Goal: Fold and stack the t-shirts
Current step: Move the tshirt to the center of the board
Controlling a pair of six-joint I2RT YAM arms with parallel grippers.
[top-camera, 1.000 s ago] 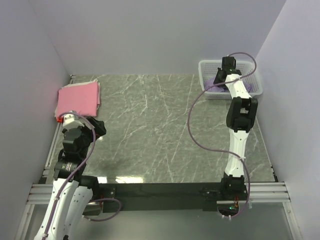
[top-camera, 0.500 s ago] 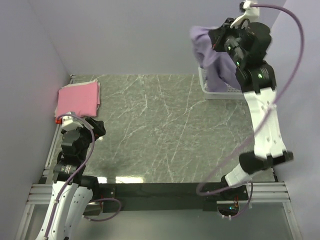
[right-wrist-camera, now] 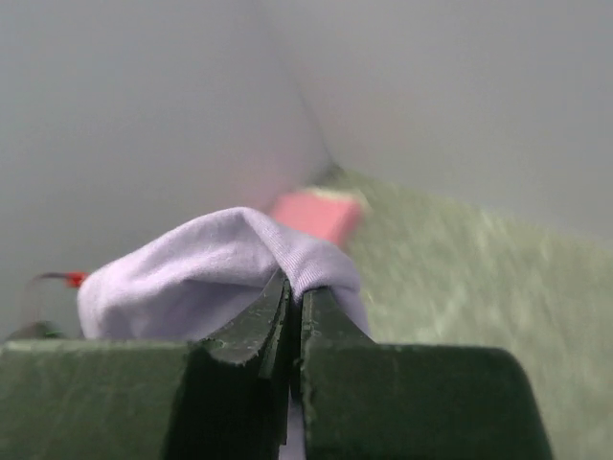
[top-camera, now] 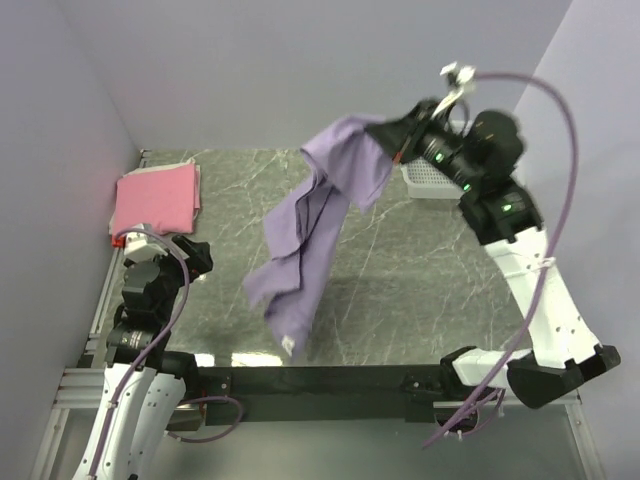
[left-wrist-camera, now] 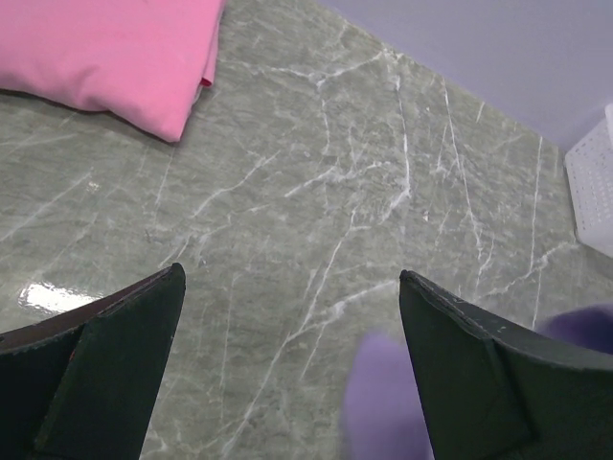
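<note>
- Far left, back corner of the table (top-camera: 400, 280): pink t-shirt (top-camera: 157, 197), folded into a flat rectangle, one edge close to the side wall.
- Just in front of that fold: left gripper (left-wrist-camera: 289, 276), jaws spread wide, nothing between them, well above bare marbled tabletop; apart from the pink t-shirt (left-wrist-camera: 105, 48), which shows at the upper left of the left wrist view.
- Over the middle of the table: lavender t-shirt (top-camera: 310, 230), unfolded, up in the air, hanging as a long slanting drape from upper right down to lower left; no telling whether the lowest hem touches the surface.
- At the top of that drape: right gripper (right-wrist-camera: 295, 287), raised high, clamped tight on a bunched ridge of the lavender t-shirt (right-wrist-camera: 220, 259), fabric bulging over the pinched jaws.
- Far right, back corner: white mesh basket (top-camera: 425, 178), mostly hidden behind the right arm, well apart from the pink t-shirt.
</note>
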